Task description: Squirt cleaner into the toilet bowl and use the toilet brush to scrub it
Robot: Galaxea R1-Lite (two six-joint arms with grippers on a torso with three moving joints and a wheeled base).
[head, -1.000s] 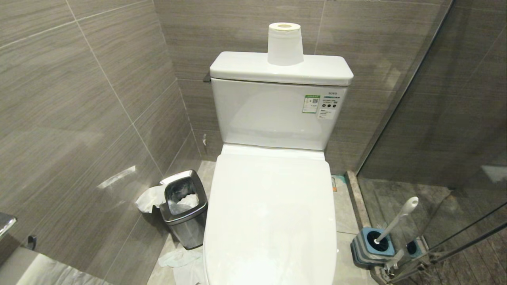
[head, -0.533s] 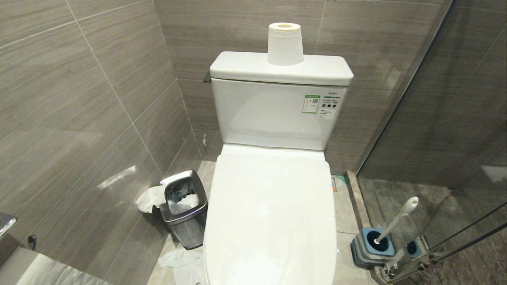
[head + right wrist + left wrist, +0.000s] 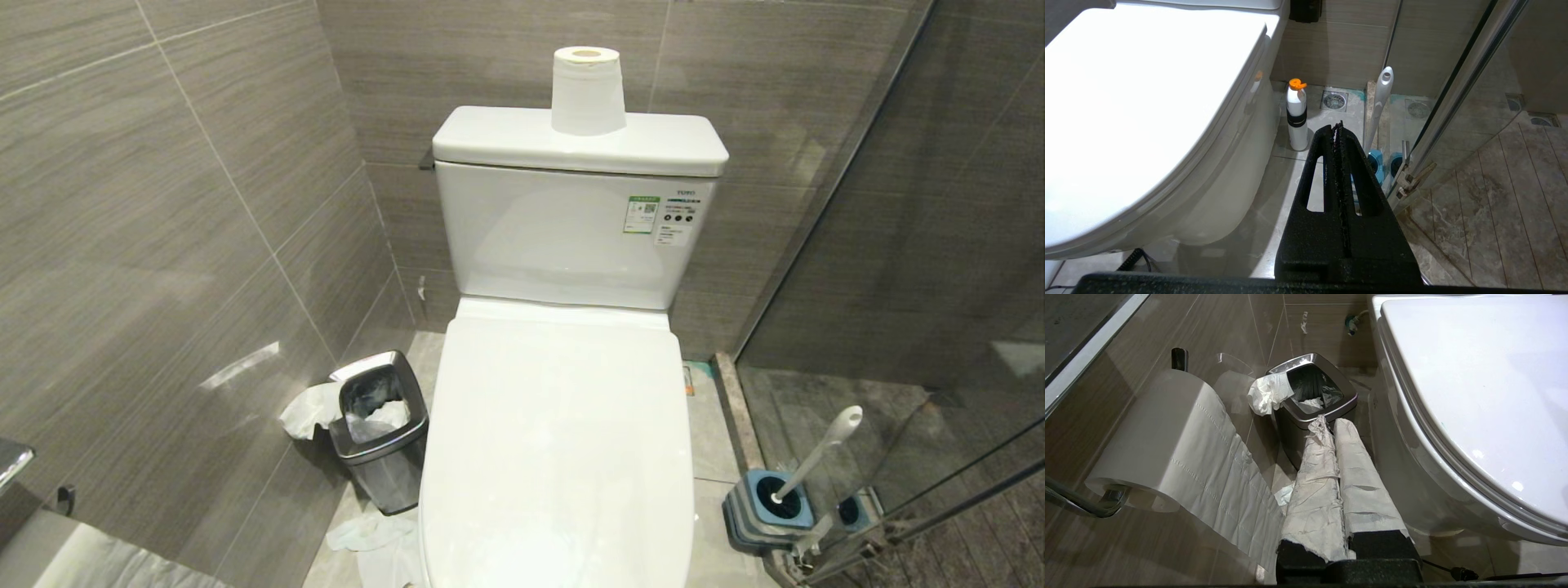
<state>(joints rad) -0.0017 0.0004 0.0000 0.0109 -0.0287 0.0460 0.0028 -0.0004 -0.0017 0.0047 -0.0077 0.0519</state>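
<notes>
We face a toilet [image 3: 563, 245] set against the back wall, its lid [image 3: 559, 457] down over the toilet bowl, which is hidden beneath it. A white paper roll [image 3: 588, 90] stands upright on the tank top, near its middle.

On the floor [image 3: 710, 425] to the left of the toilet, a small steel waste bin [image 3: 380, 429] stands just beside the bowl's base, with crumpled tissue hanging over its rim and more tissue lying on the floor in front of it. A wall-mounted paper roll [image 3: 1163, 437] hangs on the left wall, its sheet trailing down.

To the right of the toilet, at the edge of the glass shower door [image 3: 939, 286], the toilet brush [image 3: 816, 453] stands tilted in its blue-topped holder [image 3: 767, 510], bristle head sunk in the holder and handle leaning toward the glass.

A white bottle with an orange cap [image 3: 1297, 116] stands upright on the floor just beside the bowl's right flank, near a floor drain [image 3: 1334, 100].

Our left gripper [image 3: 1331, 424] is held back short of the bin, pointing forward, its paper-wrapped fingers pressed together on nothing. Our right gripper [image 3: 1337, 126] is held back short of the brush, pointing forward, fingers clenched, empty.
</notes>
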